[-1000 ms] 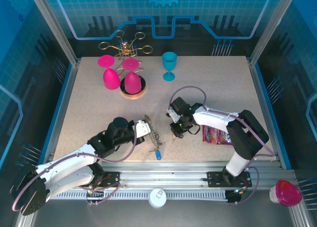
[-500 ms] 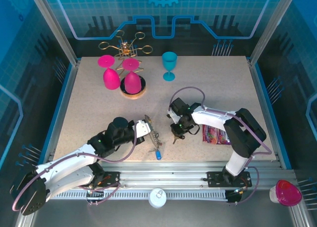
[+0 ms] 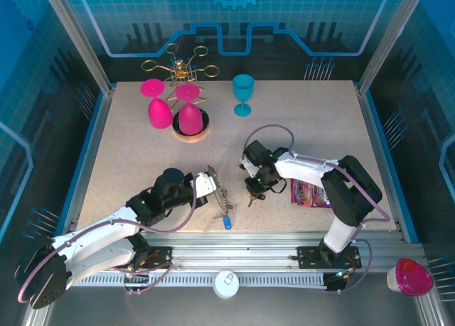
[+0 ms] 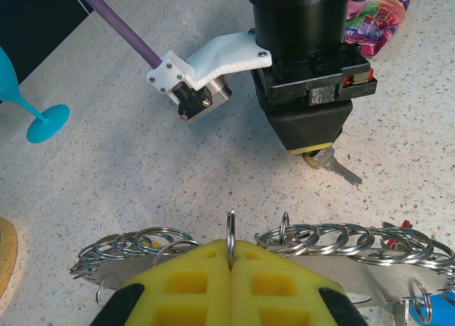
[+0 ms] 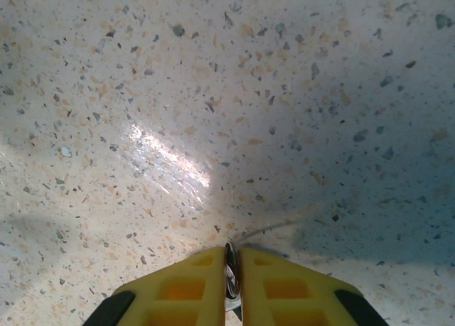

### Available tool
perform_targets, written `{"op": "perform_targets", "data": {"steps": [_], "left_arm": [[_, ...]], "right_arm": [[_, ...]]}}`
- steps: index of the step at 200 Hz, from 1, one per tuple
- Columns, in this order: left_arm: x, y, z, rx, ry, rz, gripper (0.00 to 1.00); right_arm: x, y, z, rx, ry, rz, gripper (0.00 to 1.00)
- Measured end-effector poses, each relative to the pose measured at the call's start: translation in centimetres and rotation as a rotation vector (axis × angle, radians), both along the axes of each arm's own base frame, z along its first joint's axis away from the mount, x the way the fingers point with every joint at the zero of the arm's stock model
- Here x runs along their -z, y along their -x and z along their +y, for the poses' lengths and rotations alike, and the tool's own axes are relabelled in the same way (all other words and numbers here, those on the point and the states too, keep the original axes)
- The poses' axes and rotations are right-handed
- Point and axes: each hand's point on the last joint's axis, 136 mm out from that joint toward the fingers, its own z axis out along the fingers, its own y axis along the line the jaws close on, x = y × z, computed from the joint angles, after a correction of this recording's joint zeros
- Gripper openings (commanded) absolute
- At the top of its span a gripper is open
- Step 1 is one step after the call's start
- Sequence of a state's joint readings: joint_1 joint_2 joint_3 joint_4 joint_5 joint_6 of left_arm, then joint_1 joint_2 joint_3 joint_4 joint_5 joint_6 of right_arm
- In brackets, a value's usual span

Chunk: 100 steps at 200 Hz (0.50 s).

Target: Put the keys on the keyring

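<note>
The keyring is a grey strip fringed with silvery split rings, held up above the table by my left gripper. That gripper is shut on one upright split ring. From above, the keyring trails from my left gripper to a blue-tagged key. My right gripper hovers just right of it, shut on a silver key that hangs below its tips. The same key's metal shows edge-on between the right gripper's pads, low over the speckled table.
Two pink goblets and a gold wire rack on a wooden base stand at the back left. A teal goblet is at the back centre. A purple snack packet lies right of the right gripper.
The right gripper has shifted slightly toward the near left, and a key now sticks out below its tips. The left arm and keyring have stayed put.
</note>
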State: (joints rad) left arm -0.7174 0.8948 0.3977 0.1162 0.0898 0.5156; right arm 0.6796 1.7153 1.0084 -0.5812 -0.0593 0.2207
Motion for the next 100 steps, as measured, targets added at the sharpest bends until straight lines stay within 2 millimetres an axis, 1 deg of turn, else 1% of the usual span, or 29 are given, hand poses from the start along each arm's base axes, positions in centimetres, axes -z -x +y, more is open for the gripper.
{"op": "perform_targets", "data": {"steps": [23, 48, 56, 71, 100], "left_arm": [[0.00, 0.00, 0.00, 0.000, 0.000, 0.000, 0.00], [0.00, -0.01, 0.00, 0.000, 0.000, 0.000, 0.00], [0.00, 0.00, 0.00, 0.000, 0.000, 0.000, 0.00], [0.00, -0.01, 0.00, 0.000, 0.000, 0.000, 0.00], [0.00, -0.01, 0.00, 0.000, 0.000, 0.000, 0.00]], "right_arm": [[0.07, 0.02, 0.00, 0.000, 0.004, 0.005, 0.15], [0.28, -0.01, 0.02, 0.000, 0.008, 0.011, 0.12], [0.37, 0.01, 0.03, -0.001, 0.009, 0.013, 0.10], [0.34, 0.00, 0.12, -0.002, 0.006, 0.015, 0.00], [0.28, -0.03, 0.21, 0.001, 0.002, 0.016, 0.00]]}}
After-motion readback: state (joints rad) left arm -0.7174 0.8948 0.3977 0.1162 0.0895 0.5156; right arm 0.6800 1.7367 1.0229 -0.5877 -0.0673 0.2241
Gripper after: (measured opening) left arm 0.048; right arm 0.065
